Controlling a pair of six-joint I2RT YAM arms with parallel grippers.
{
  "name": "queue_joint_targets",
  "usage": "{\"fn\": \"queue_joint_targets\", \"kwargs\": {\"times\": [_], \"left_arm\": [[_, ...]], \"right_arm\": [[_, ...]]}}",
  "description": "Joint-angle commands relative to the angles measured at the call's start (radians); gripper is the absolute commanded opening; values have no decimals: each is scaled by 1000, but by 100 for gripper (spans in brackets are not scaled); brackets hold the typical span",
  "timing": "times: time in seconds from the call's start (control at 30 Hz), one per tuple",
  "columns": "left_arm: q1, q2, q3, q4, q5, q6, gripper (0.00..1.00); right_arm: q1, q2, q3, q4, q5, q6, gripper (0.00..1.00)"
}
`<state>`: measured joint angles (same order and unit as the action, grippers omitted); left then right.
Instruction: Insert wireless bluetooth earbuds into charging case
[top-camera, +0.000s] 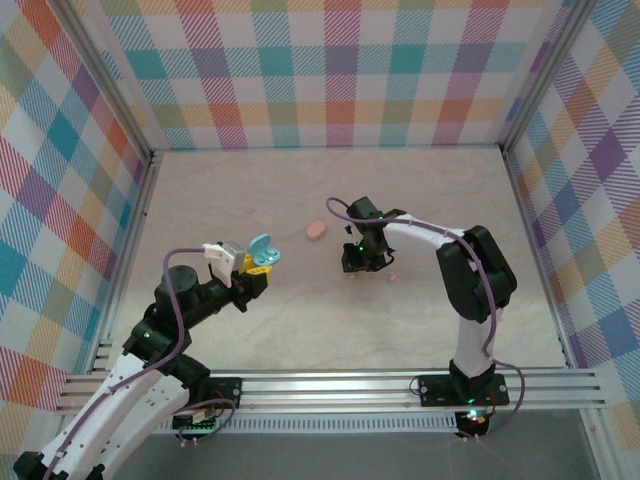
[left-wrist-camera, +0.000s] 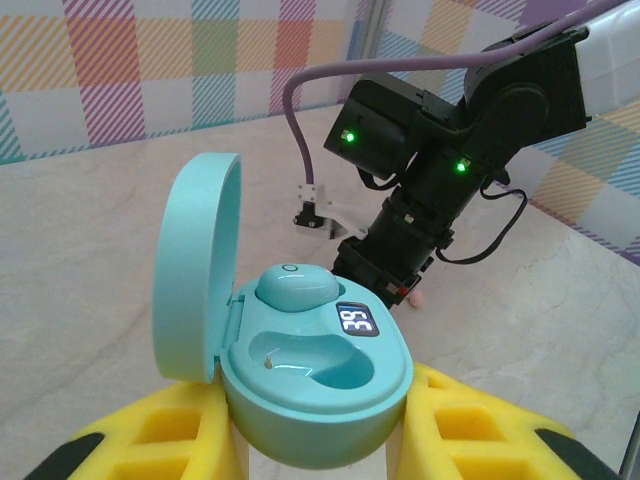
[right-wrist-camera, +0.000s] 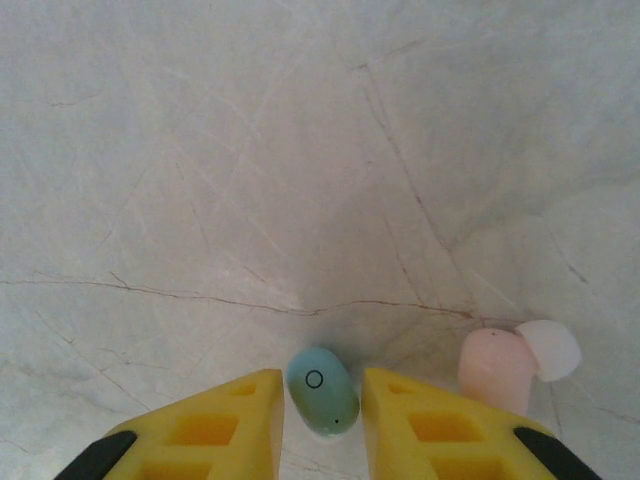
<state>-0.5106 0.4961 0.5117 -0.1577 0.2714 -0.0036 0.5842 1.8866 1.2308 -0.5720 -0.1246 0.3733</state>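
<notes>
Pickup of the light blue rounded plastic earbud seems in hand: it lies on the pale marbled counter between the barely parted right fingers, grip uncertain, while the left fingers clamp the open light blue oval charging case, whose empty socket awaits it.

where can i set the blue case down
Bare: the pale marbled table's far strip along the plaid back wall, and the near middle before the metal rail. Crowded: the centre, with the salmon pink oval case, the right pincer flanking a tiny light blue earbud, and a pink earbud. The left pincer holds the open light blue oval case.
</notes>
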Motion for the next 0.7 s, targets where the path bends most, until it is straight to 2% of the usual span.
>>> {"fn": "queue_joint_targets", "kwargs": {"times": [0.0,0.67], "left_arm": [[-12,-2,17,29,17,9,24],[-12,9,21,37,16,11,24]], "right_arm": [[6,13,-4,-5,-27,-17,28],[11,25,-14,-8,-56,-26,30]]}}
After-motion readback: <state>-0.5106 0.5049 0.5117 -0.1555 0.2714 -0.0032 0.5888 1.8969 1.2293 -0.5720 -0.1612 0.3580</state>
